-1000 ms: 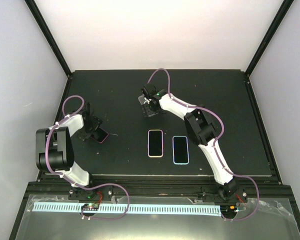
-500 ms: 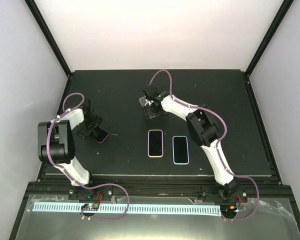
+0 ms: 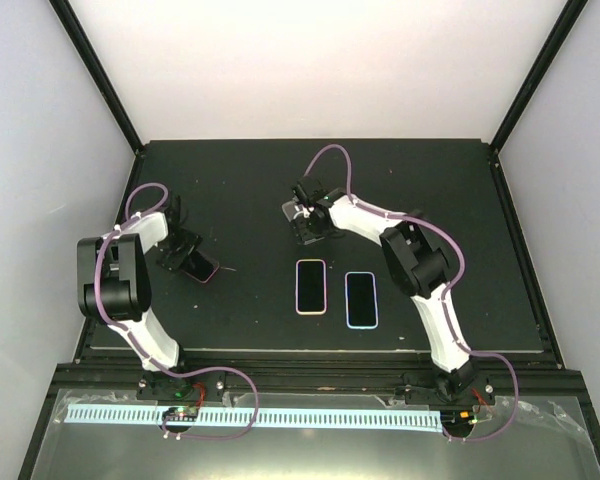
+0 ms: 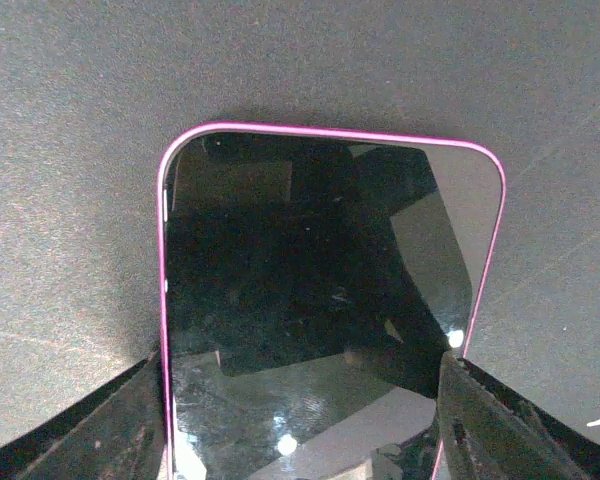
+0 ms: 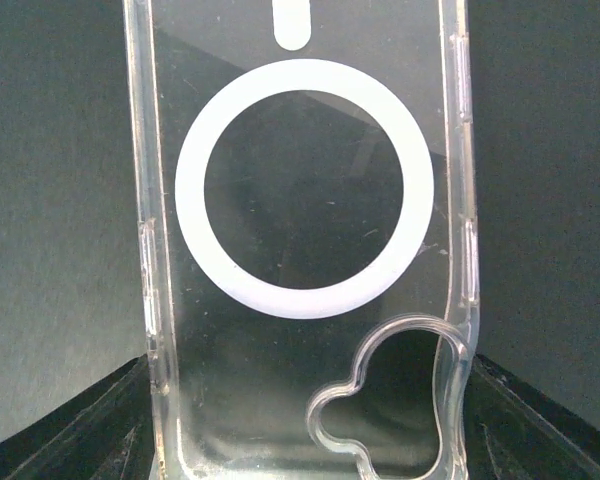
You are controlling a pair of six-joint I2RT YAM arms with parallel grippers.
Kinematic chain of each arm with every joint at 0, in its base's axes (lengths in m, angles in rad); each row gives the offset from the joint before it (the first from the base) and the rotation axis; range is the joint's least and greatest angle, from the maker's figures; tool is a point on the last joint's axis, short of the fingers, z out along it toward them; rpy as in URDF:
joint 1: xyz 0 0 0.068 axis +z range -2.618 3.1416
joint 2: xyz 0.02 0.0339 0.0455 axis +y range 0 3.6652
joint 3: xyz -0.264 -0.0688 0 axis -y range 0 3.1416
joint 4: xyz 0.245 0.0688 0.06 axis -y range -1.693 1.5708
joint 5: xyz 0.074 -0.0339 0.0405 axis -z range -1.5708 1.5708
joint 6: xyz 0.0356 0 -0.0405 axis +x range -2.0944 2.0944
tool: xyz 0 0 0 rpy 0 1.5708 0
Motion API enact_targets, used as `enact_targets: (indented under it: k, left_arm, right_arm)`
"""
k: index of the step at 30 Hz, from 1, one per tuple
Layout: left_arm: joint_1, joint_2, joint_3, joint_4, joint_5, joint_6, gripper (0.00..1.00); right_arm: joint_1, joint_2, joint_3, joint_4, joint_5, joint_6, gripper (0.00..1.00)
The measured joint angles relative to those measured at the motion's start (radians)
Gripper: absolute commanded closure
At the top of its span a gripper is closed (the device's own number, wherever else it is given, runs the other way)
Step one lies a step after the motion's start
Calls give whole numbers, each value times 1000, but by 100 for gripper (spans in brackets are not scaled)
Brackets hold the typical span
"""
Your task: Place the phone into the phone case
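A phone with a pink rim (image 4: 330, 300) lies screen up on the black table, at the far left in the top view (image 3: 204, 269). My left gripper (image 4: 300, 440) straddles its far end, and both fingers (image 4: 110, 430) press on its long sides. The clear phone case (image 5: 300, 330), with a white ring and a camera cut-out, lies at the table's middle back (image 3: 299, 212). My right gripper (image 5: 305, 440) is closed across its camera end, a finger (image 5: 520, 420) against each side wall. In the top view the left gripper (image 3: 183, 258) and right gripper (image 3: 312, 222) hide much of both objects.
Two more phones lie side by side in the middle of the table, one with a pale pink rim (image 3: 311, 286) and one with a blue rim (image 3: 361, 299). White walls enclose the black table (image 3: 460, 200) on three sides.
The left jaws have narrowed onto the pink-rimmed phone, and the left wrist has turned slightly. The right gripper has shifted a little to the right and nearer with the case.
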Motion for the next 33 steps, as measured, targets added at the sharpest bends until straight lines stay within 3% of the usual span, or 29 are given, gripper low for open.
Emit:
enact_targets:
  k: [14, 20, 27, 33]
  left_arm:
    - [-35, 3, 2, 15, 29, 24, 34]
    - [-85, -55, -58, 39, 83, 54, 28]
    - [-106, -283, -235, 162, 263, 170, 26]
    - [-106, -505, -335, 409, 549, 274, 26]
  right_arm:
    - [0, -216, -197, 46, -103, 59, 24]
    - [0, -324, -306, 111, -212, 87, 24]
    - [0, -451, -444, 219, -468, 148, 25]
    - [0, -549, -550, 378, -703, 267, 26]
